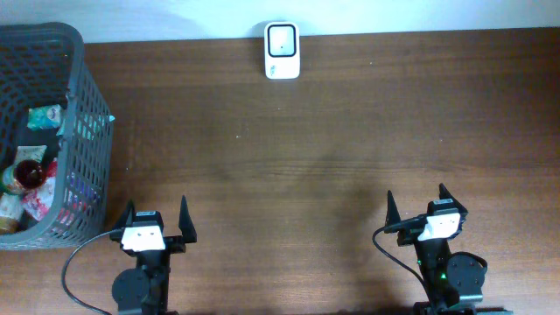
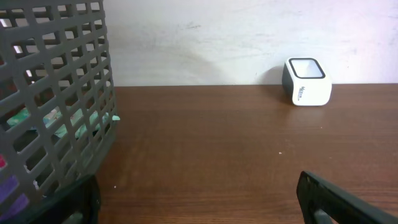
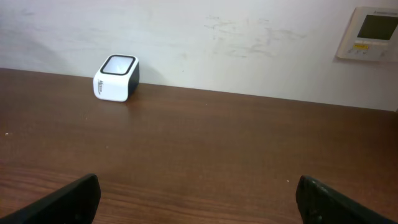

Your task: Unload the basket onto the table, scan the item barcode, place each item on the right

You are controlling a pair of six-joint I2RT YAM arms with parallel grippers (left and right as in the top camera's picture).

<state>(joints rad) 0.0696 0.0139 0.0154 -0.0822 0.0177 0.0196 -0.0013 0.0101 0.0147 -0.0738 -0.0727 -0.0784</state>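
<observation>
The white barcode scanner [image 1: 282,50] with a dark window stands at the table's far edge, also seen in the left wrist view [image 2: 306,82] and the right wrist view [image 3: 115,78]. Several packaged items, among them a green packet [image 1: 44,116] and a red round one [image 1: 29,171], lie in the grey mesh basket [image 1: 87,131] at the far left. My left gripper [image 1: 157,208] is open near the front edge, just right of the basket [image 2: 62,93], with nothing between its fingers [image 2: 314,190]. My right gripper [image 1: 416,194] is open at the front right, empty, its fingers [image 3: 314,193] wide apart.
A brown wooden table [image 1: 306,157] meets a white wall at the back. A wall-mounted control panel [image 3: 372,34] shows at the upper right of the right wrist view. Black cables [image 1: 74,262] trail from both arm bases at the front edge.
</observation>
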